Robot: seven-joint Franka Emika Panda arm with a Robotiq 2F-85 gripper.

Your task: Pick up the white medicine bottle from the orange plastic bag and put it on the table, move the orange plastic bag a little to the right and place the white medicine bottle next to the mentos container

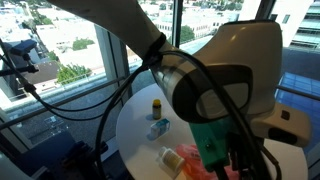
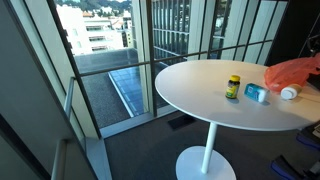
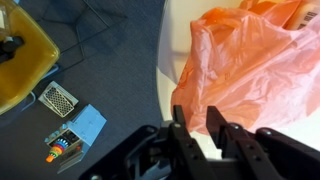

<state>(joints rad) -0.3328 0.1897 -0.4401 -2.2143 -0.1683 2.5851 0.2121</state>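
The orange plastic bag lies crumpled on the white table and fills the upper right of the wrist view. My gripper hangs high above the bag's near edge, its fingers a narrow gap apart. Bag and table show through the gap and nothing is pinched. The white medicine bottle lies on its side on the table, touching the bag. It also shows in an exterior view as the bottle beside the bag. The mentos container lies on its side just beyond the bottle.
A dark bottle with a yellow cap stands past the mentos container. The table edge runs close to the bag, with dark floor below holding a blue box and a yellow object. Glass walls surround the table.
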